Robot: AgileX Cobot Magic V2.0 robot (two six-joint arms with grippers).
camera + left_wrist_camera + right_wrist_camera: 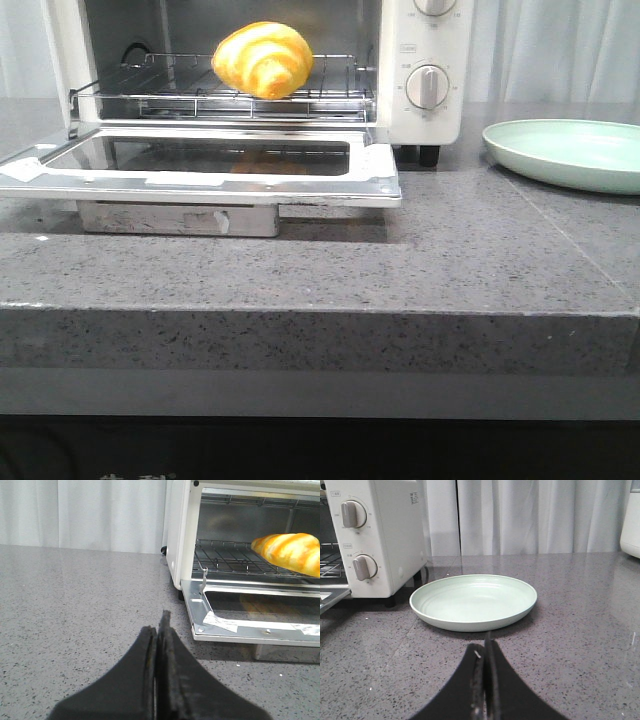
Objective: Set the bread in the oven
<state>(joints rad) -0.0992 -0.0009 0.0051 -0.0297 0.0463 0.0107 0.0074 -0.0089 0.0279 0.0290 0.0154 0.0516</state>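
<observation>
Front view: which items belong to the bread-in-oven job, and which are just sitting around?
Job:
- bread, lying on the wire rack
- oven, door folded down open

Bystanders:
- pale green plate, nothing on it, right of the oven
- grey countertop

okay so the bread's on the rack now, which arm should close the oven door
Left, probably. The left hand, shut and empty, sits beside the lowered door of the oven, bread on its rack. The right hand faces the green plate, further away.
</observation>
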